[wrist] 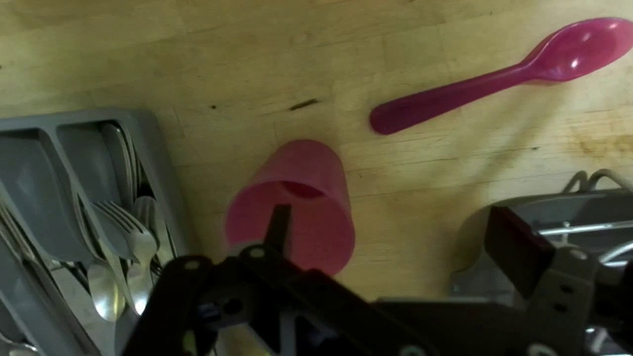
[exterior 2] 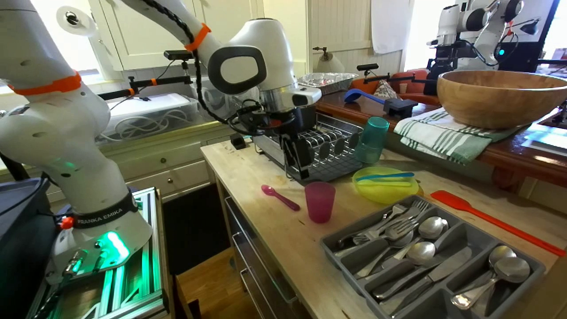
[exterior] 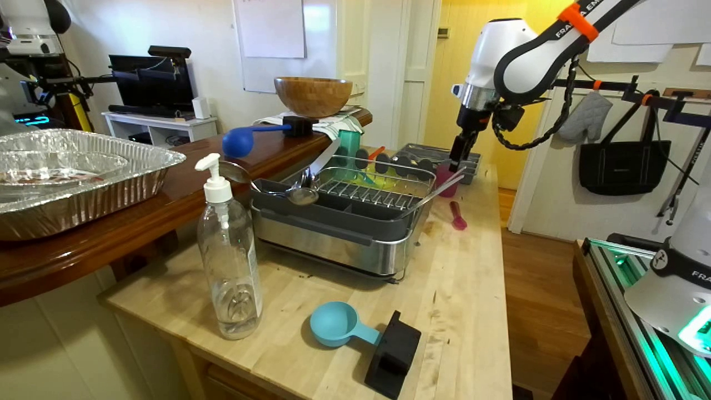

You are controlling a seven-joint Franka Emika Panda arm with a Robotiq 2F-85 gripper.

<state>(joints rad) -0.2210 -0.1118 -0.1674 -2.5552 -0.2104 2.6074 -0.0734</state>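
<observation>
Currently, stands beside a long pale wooden counter (exterior: 461, 311) and reaches over it with a white Franka Panda arm (exterior 2: 274, 48), bent downward at the wrist. Faces a dark brown wooden ledge (exterior: 139, 225) along the opposite side, topped by a large wooden salad bowl (exterior 2: 491, 104) on a white, green-striped dish towel (exterior 2: 443, 133). Shows on the counter a stainless-steel dish rack (exterior: 333, 253) and, farther along, a grey cutlery tray (wrist: 158, 158) loaded with metal flatware (exterior 2: 421, 253). Points the gripper (wrist: 393, 220) down above the space between rack and tray, with fingers (wrist: 279, 230) spread wide apart. Has a red spatula (exterior 2: 492, 217) lying between tray and ledge, and a yellow plate (exterior 2: 376, 195) near the rack. Has a clear pump bottle (exterior: 236, 266) standing near one corner of the rack, and before it a light-blue measuring scoop (exterior: 335, 324) with a black block (exterior: 391, 361) at the handle. Has one finger over the mouth of an upright, translucent pink tumbler (exterior 2: 320, 204) in the wrist view; cannot tell touching from hovering there. Has this tumbler on the counter between rack and tray, just beside the handle end of a pink plastic spoon (wrist: 494, 82). Bears, on the plate, a blue utensil (exterior 2: 385, 176) and a yellow-green utensil (exterior 2: 383, 183).
</observation>
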